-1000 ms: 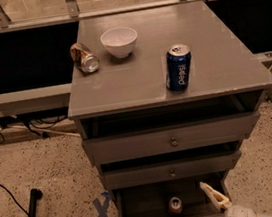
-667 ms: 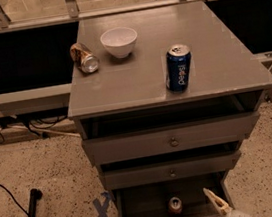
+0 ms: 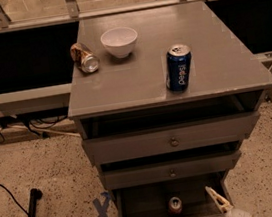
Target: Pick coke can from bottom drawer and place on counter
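Camera view: coke can (image 3: 175, 205) stood upright inside the open bottom drawer (image 3: 142, 208).
Gripper (image 3: 215, 198) hovered at that drawer's right edge, apart from the can; open or closed, I could not tell.

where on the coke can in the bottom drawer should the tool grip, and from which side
Grip the coke can by its round side wall, coming from above: it seems to stand upright, silver top up, inside the open bottom drawer. The tool is at the drawer's right front.
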`<state>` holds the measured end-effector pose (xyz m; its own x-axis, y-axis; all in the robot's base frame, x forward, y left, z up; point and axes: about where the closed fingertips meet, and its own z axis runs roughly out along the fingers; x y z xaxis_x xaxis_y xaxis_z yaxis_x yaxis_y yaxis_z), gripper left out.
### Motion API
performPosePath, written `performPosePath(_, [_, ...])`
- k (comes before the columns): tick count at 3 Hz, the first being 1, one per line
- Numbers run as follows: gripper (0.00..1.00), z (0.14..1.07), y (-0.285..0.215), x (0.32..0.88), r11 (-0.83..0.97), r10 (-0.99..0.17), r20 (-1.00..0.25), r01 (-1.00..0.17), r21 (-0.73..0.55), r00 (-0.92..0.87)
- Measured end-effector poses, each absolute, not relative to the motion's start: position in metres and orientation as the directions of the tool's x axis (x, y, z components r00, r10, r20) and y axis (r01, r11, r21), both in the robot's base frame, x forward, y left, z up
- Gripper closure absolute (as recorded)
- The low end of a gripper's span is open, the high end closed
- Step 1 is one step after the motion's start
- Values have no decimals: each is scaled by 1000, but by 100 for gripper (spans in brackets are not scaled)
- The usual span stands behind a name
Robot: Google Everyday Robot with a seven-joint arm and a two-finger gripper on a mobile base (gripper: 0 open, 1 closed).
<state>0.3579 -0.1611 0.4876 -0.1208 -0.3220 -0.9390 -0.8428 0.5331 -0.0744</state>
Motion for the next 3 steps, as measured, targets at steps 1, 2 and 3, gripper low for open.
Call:
performPosePath(1, [0, 474, -162, 369, 540, -365, -923, -835, -104, -121])
performPosePath(2, [0, 433, -153, 396, 573, -429, -895, -803, -163, -124])
performPosePath(3, [0, 417, -165, 403, 608, -465, -869, -774, -177, -167])
